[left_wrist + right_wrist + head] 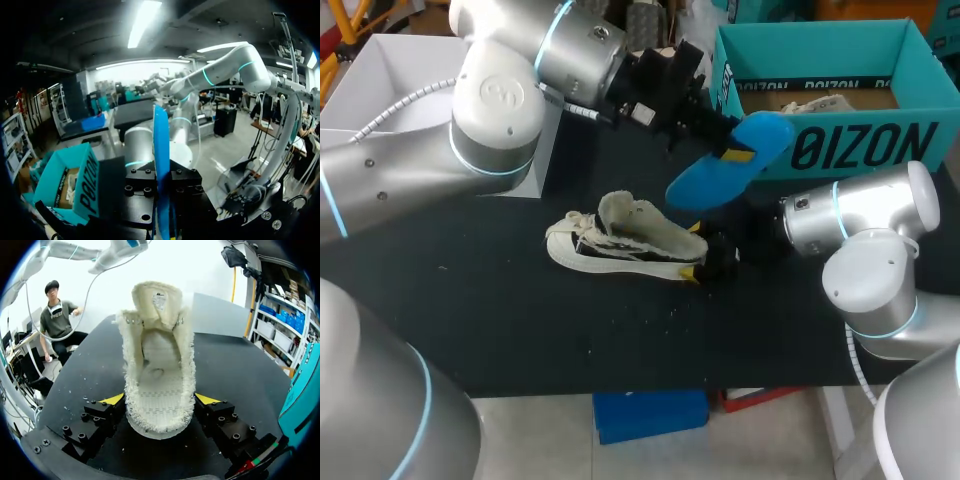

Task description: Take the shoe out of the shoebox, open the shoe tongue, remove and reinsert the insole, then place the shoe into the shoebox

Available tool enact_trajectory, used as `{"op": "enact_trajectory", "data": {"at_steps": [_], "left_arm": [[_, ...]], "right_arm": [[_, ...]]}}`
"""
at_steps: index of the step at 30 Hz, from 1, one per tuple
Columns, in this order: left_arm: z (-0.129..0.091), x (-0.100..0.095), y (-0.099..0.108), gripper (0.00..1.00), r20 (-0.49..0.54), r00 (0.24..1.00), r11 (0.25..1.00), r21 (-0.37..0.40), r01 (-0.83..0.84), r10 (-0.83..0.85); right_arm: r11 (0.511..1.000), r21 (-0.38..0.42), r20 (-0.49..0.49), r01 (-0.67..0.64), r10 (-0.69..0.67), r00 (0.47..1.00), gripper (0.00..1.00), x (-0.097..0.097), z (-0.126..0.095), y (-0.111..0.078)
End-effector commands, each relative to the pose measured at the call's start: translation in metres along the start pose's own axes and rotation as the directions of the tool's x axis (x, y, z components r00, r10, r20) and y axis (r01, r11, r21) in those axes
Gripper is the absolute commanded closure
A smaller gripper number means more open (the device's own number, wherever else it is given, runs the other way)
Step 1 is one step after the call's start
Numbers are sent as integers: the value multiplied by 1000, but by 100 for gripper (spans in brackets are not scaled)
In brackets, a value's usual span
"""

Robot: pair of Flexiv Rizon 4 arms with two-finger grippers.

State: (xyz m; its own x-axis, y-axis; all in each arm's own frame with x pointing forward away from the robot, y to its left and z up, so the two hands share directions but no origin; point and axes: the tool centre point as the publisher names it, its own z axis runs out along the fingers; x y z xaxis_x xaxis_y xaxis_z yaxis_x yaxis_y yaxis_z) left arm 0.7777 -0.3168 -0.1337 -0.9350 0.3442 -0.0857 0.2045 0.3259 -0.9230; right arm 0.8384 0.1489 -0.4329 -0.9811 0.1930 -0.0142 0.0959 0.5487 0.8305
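insole (pixel 161 165) edge-on, shoebox (pixel 92 192) cropped — shoe (pixel 159 375) (heel clamped)

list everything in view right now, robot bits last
shoe: 1, cream, mid-table, no insole inside
insole: 1, blue, held in the air above the shoe's heel
shoebox: 1, teal, open, far right of the table
white box: 1, white, open, far left
table: 1, black
left gripper: 1, yellow tips, shut on the insole
right gripper: 1, yellow tips, shut on the shoe's heel
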Motion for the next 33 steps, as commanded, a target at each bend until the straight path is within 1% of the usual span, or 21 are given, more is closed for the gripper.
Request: {"op": "enact_trajectory", "data": {"at_steps": [1,4,5,7,9,11,16,18,20,23,24,26,27,29,30,33], "left_arm": [[1,0,0,100,1,1000,1000,-1,-1,1],[1,0,0,100,1,1000,1000,-1,-1,1],[-2,6,-1,100,14,999,1000,-1,29,-29],[-5,17,-7,100,21,992,989,84,118,-121],[-8,25,-16,100,29,984,979,108,172,-176],[-12,31,-24,100,31,975,965,149,213,-220],[-26,44,-46,100,57,948,937,181,298,-312],[-32,49,-57,100,61,933,915,230,332,-354],[-37,52,-64,100,74,930,912,240,334,-360],[-46,56,-76,100,89,922,895,294,337,-376],[-49,59,-82,100,85,917,880,329,343,-389],[-53,61,-89,100,100,919,881,342,328,-381],[-55,62,-93,100,98,914,867,370,334,-394],[-58,63,-98,100,104,914,864,383,327,-392],[-60,64,-103,100,98,911,853,402,332,-401],[-61,66,-113,100,80,911,842,419,339,-406]], "right_arm": [[1000,0,1,-1,1,1000,100,0,3,-2],[1000,0,1,-1,1,1000,100,0,3,-2],[1000,0,1,-1,1,1000,100,0,3,-2],[1000,0,1,-1,1,1000,100,0,3,-2],[1000,0,1,-1,1,1000,100,0,3,-2],[1000,0,1,-1,1,1000,100,0,3,-2],[1000,0,1,-1,1,1000,100,0,3,-2],[1000,0,1,-1,1,1000,100,0,3,-2],[1000,0,1,-1,1,1000,100,0,3,-2],[1000,0,1,-1,1,1000,100,0,3,-2],[1000,0,1,-1,1,1000,100,0,3,-2],[1000,0,1,-1,1,1000,100,0,3,-2],[1000,0,1,-1,1,1000,100,0,3,-2],[1000,0,1,-1,1,1000,100,0,3,-2],[1000,0,1,-1,1,1000,100,0,3,-2],[1000,0,1,-1,1,1000,100,0,3,-2]]}}
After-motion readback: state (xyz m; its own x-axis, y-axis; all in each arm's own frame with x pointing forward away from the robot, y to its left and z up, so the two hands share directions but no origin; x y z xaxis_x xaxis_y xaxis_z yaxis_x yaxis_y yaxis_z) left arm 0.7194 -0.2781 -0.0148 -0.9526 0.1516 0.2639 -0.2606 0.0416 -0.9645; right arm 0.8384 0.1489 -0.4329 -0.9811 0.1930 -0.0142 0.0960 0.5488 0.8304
